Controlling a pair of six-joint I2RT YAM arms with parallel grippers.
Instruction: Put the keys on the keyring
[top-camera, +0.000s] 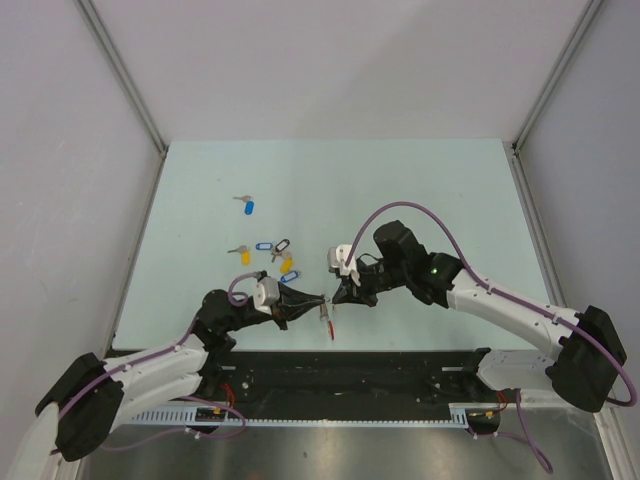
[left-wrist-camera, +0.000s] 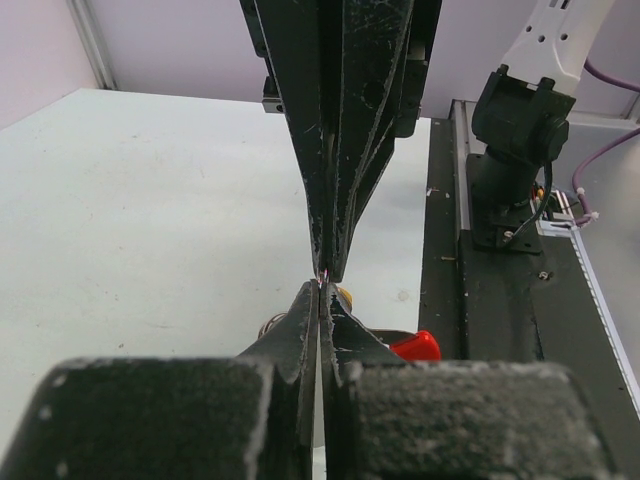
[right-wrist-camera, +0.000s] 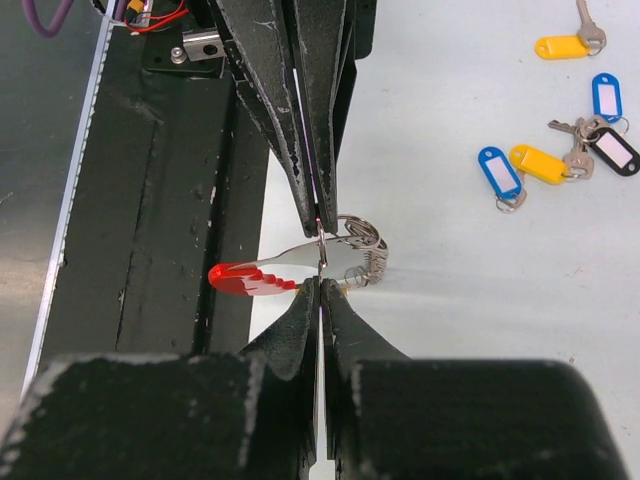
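The keyring (right-wrist-camera: 350, 250), a red arc (right-wrist-camera: 245, 278) on a silver plate with wire rings, hangs above the table's near edge between both grippers. My right gripper (right-wrist-camera: 321, 282) is shut on a thin ring of it at a downward slant. My left gripper (right-wrist-camera: 320, 228) pinches the same ring from the side, tip to tip. The left wrist view shows my left gripper (left-wrist-camera: 322, 284) shut, the red arc (left-wrist-camera: 415, 346) beside it. From above, the left gripper (top-camera: 322, 300) meets the right gripper (top-camera: 336, 296) over the keyring (top-camera: 327, 325). The keys (top-camera: 275, 255) with blue, yellow and dark tags lie behind them; one blue key (top-camera: 246, 205) lies farther back.
A black rail (top-camera: 350, 368) runs along the table's near edge, just under the hanging keyring. The right arm's base (left-wrist-camera: 520, 110) stands on it. In the right wrist view a yellow-tagged key (right-wrist-camera: 560, 46) lies apart from the cluster (right-wrist-camera: 560, 160). White walls enclose the table.
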